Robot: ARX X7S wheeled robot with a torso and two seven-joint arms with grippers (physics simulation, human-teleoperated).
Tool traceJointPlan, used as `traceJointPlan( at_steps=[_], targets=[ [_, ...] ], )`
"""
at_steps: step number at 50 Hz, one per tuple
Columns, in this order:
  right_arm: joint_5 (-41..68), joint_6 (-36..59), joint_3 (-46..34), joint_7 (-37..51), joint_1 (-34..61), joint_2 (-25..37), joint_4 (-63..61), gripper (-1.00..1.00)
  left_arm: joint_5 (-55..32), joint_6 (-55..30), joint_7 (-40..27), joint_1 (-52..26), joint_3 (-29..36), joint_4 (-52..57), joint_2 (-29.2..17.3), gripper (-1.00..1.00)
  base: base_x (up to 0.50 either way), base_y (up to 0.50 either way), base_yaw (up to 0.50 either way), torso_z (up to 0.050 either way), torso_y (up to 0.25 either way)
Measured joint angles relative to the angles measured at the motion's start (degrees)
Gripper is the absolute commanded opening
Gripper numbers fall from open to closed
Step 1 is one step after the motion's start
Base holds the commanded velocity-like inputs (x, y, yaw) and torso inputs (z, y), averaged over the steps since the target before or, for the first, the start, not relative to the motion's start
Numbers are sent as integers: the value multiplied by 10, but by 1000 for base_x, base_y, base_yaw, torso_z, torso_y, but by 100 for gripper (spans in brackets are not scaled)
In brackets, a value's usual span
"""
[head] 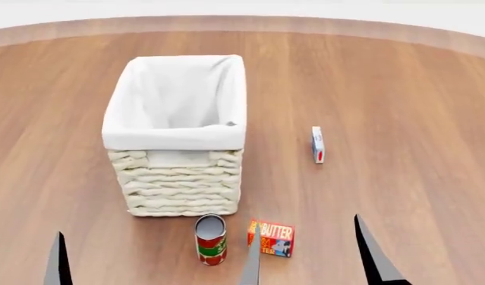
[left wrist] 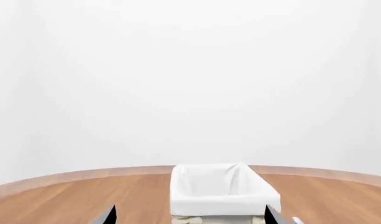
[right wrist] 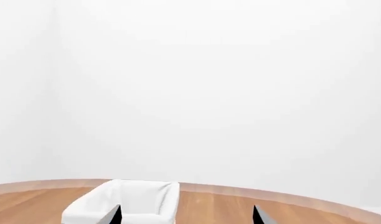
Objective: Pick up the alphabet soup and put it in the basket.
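The alphabet soup is the red-and-green can in front of the basket in the head view. The basket (head: pixel 178 145), cream wicker with a white cloth liner, stands on the wooden floor left of centre in the head view. It also shows ahead in the left wrist view, basket (left wrist: pixel 218 186), and in the right wrist view, basket (right wrist: pixel 125 200). My left gripper (left wrist: pixel 189 217) is open and holds nothing; only one of its fingers (head: pixel 57 264) shows in the head view. My right gripper (head: pixel 310 261) is open too, nothing between its fingers, near the bottom edge.
The red-and-green can (head: pixel 211 239) stands just in front of the basket. A butter box (head: pixel 272 237) lies beside it. A small white, blue and red box (head: pixel 318 144) sits right of the basket. A raised wooden rim (head: pixel 306 24) bounds the floor far back.
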Motion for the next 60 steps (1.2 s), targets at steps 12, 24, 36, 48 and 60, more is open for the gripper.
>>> traceJointPlan(
  at_steps=[12,24,36,48,60],
  targets=[
    [5,-2,-4,8,0,8,1,100,-2,-2,-9,-1,6,1,-7,100,500,0,0,0,0],
    [11,-2,-7,17,1,13,3,100,-4,-2,-18,-3,11,-1,-14,100,290,0,0,0,1],
    [11,0,-10,26,1,19,4,100,-9,-2,-25,-4,16,-3,-19,100,0,484,0,0,0],
    [14,1,-13,34,3,24,5,100,-12,-3,-31,-5,20,-4,-24,100,0,500,0,0,0],
    [16,0,-16,39,4,30,8,100,-14,-3,-38,-6,24,-5,-29,100,0,458,0,0,0]
  ],
)
